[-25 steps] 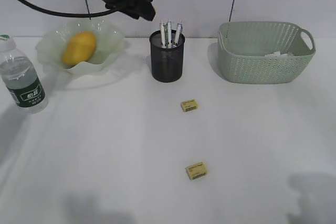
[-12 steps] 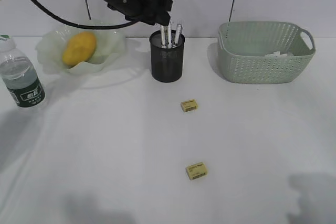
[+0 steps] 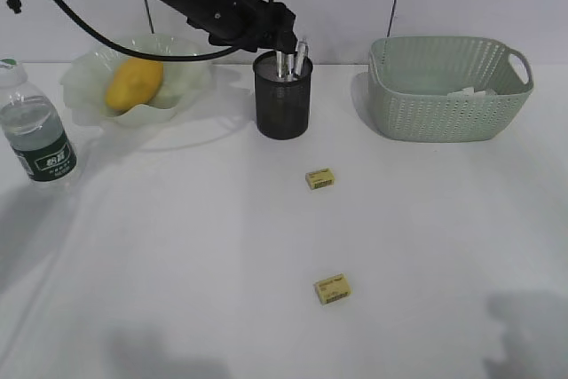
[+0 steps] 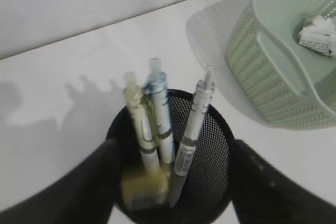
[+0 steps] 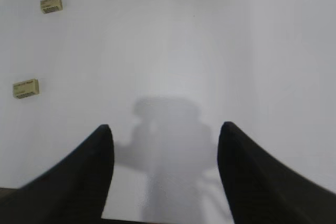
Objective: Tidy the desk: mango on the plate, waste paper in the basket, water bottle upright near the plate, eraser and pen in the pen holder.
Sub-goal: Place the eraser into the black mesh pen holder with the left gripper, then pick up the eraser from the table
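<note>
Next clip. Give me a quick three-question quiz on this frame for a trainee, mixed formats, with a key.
1. True or false: the mango lies on the green plate.
2. Multiple choice: where is the left gripper? A) over the basket B) above the black pen holder C) beside the water bottle
3. Fill in: how many yellow erasers lie on the desk in the exterior view?

Key
1. True.
2. B. Its open fingers straddle the cup, and a yellow eraser shows blurred between them at the rim, among three pens.
3. Two: one nearer the pen holder, one nearer the camera.
</note>
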You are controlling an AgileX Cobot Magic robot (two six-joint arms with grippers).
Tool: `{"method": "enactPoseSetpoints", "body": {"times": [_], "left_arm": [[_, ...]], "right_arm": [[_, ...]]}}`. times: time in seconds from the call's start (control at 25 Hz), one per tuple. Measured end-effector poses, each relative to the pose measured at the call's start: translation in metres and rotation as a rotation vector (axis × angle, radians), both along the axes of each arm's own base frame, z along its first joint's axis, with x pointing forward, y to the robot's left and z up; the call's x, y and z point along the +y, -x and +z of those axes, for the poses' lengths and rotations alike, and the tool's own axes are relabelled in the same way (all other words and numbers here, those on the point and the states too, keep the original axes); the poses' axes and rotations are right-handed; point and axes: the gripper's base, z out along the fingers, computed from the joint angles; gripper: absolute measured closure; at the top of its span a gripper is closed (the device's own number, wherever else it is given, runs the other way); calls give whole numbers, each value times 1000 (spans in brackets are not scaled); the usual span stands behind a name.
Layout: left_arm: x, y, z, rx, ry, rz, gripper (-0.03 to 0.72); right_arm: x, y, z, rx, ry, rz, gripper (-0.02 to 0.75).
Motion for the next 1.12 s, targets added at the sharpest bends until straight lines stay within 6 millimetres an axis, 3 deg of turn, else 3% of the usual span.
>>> {"method": "enactPoseSetpoints", "body": {"times": [0.24, 0.44, 0.6, 0.8, 1.12], "left_arm": [[1, 1, 9, -15, 10, 1, 144], [4, 10, 30, -19, 7, -23, 142], [9, 25, 48, 25, -56, -87, 146], [25, 50, 73, 102, -191, -159, 211], [58, 85, 114, 200, -353, -59, 251]], "right_arm": [[0, 0, 0, 1, 1, 1, 243], [0, 0, 0, -2, 1, 1, 243], [0, 0, 0, -6, 0, 1, 244], [0, 0, 0, -8, 9, 9, 244], [1, 0, 0, -19, 88, 79, 244]]}}
